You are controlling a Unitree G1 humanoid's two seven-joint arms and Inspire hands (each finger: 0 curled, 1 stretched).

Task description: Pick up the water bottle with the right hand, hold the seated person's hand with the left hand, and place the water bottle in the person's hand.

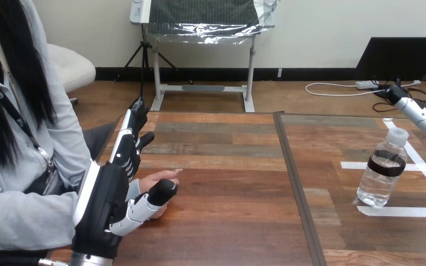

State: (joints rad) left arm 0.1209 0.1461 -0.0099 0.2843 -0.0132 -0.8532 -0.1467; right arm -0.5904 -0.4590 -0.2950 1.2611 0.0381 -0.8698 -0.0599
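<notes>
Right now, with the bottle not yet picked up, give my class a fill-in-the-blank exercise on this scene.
1. The water bottle stands ___ on the table.
2. Its cap is ___ in colour.
3. The left hand has its fingers ___, not curled.
4. The person's hand lies on the table at the view's ___ side, by the left hand.

Missing words: upright; white; straight; left.

Count on the bench: 1 clear plastic water bottle [385,172] with white cap and black band; 1 person's hand [156,178]; 2 black-and-white jointed robot hands, i.e. left hand [111,205] plus right hand [419,113]; 3 white tape strips [397,211]; 1 brown wood-plank table [227,221].
</notes>
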